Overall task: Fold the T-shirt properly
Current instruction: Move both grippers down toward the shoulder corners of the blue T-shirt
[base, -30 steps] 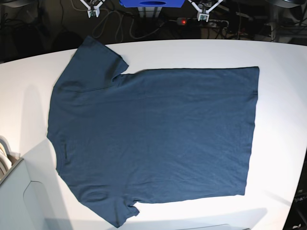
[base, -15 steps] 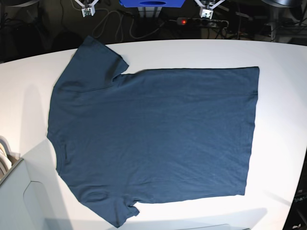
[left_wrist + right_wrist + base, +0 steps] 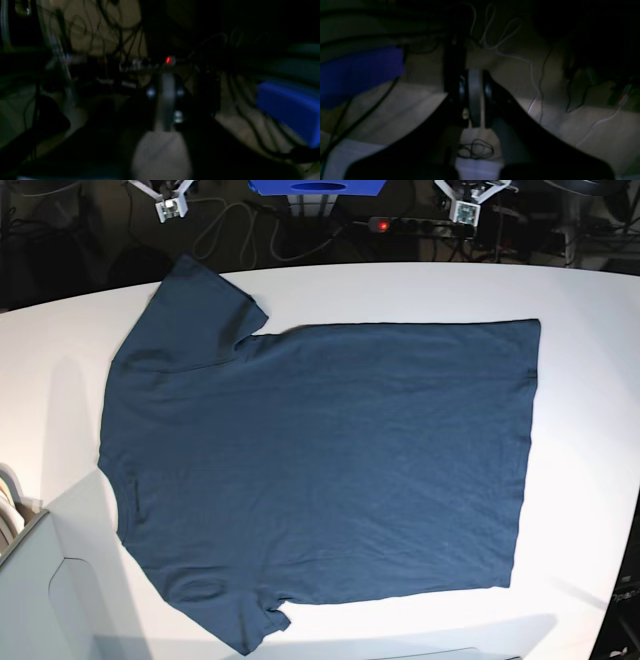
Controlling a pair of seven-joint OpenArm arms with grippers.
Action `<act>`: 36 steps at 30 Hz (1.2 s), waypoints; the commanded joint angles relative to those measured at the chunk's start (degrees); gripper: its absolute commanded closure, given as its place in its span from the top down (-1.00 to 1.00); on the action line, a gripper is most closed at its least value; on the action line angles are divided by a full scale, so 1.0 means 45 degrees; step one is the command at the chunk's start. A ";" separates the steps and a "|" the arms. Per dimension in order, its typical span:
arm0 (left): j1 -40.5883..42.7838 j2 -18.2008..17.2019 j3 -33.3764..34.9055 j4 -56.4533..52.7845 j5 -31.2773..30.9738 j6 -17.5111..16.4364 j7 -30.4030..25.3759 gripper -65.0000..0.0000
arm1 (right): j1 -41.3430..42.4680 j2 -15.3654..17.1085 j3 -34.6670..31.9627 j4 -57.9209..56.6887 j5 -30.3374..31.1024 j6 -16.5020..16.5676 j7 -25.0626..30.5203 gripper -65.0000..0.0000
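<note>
The dark navy T-shirt (image 3: pixel 320 470) lies spread flat on the white table (image 3: pixel 590 380), sleeves toward the left of the base view and hem toward the right. Both grippers hang beyond the table's far edge, well apart from the cloth. My right gripper (image 3: pixel 168 204) is at the upper left, and the dim right wrist view shows it (image 3: pixel 475 100) with its fingers pressed together and holding nothing. My left gripper (image 3: pixel 466 210) is at the upper right. The left wrist view of it (image 3: pixel 165 110) is dark and blurred, so its jaws are unreadable.
A blue box (image 3: pixel 316 186) and a power strip with a red light (image 3: pixel 400 225) sit among cables behind the table. A pale grey unit (image 3: pixel 40 600) stands at the near left corner. The table's far edge curves beneath the tip of the upper sleeve.
Both grippers have spread outward along the top edge, the right one toward the left of the base view and the left one toward the right. The T-shirt has not moved.
</note>
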 commanded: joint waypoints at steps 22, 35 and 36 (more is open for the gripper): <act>-0.3376 -0.0253 -0.5608 0.2440 -0.5815 0.0070 0.2049 0.01 | 0.0217 0.0255 0.0418 0.4396 0.0095 0.0129 -0.0763 0.21; -0.6306 -0.0174 -0.5882 -0.1116 -0.6069 0.0070 0.3182 0.09 | 0.1135 0.0314 0.0164 0.4279 0.0095 0.0129 -0.1642 0.21; -0.6423 -0.0155 -0.5882 -0.1350 -0.6069 0.0070 0.3162 0.09 | 0.1135 0.0314 0.0164 0.4260 0.0095 0.0129 -0.1642 0.21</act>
